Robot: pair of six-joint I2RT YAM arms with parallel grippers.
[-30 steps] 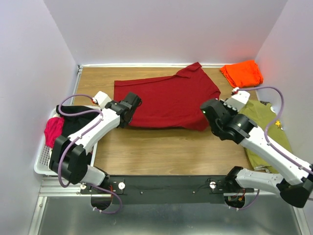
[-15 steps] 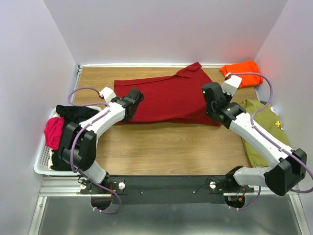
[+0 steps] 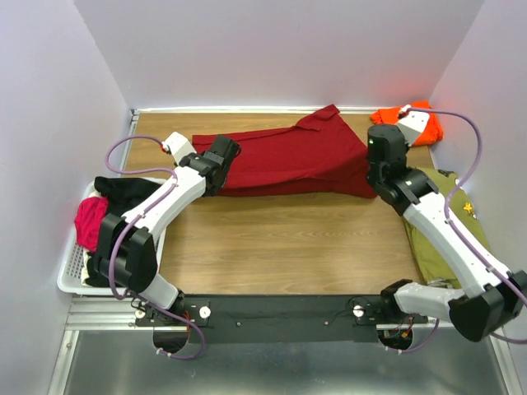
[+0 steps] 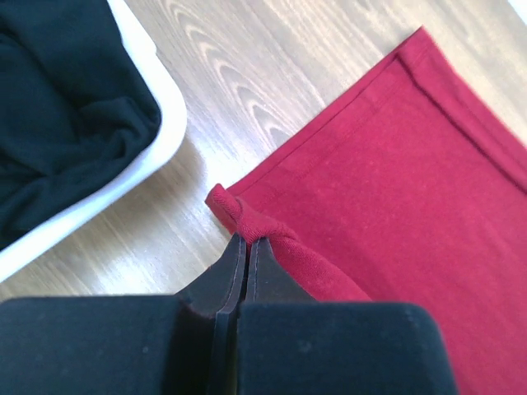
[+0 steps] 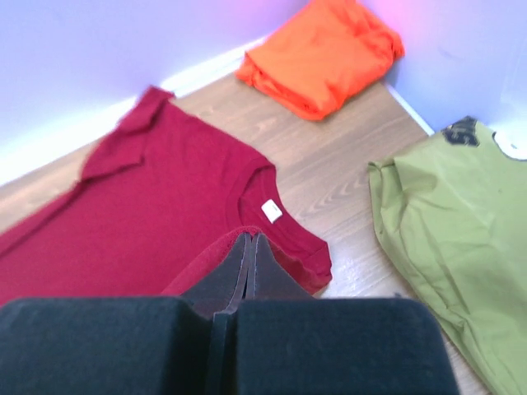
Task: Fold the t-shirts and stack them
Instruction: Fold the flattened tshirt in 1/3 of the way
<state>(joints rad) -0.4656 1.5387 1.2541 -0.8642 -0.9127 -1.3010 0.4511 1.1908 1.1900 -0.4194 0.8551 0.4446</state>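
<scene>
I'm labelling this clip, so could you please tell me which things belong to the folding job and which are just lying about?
Job: red shirt, pinched by the left gripper and right gripper; folded orange shirt.
Lying about: olive shirt; basket holding black cloth and pink cloth.

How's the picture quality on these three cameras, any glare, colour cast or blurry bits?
Top external: soft, even light; the orange t-shirt casts a reddish glow on the wall behind. Right wrist: pinkish tint on that wall; the dark red t-shirt looks slightly soft. Left wrist: table grain and cloth sharp; the left gripper is dark, featureless.
</scene>
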